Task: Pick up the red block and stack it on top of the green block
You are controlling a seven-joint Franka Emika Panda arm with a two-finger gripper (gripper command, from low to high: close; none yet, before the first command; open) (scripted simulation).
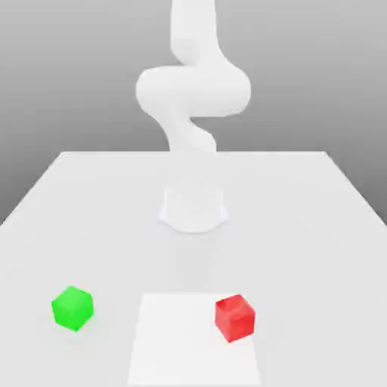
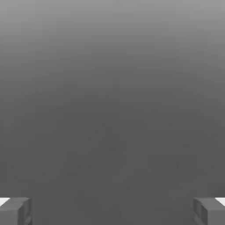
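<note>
A red block [image 1: 235, 317] rests on the white table near its front edge, on the exterior view's right. A green block [image 1: 72, 308] lies on the table well apart from it, on the exterior view's left. In the hand view my gripper [image 2: 112, 211] is open: one grey fingertip [image 2: 15, 211] and the other [image 2: 210, 211] stand far apart with nothing between them, against a plain grey background.
The white arm [image 1: 193, 91] rises from its round base [image 1: 193, 208] at the table's middle and runs out of the top of the exterior view. A brighter white square patch [image 1: 181, 348] lies on the table [image 1: 302, 227] under the red block.
</note>
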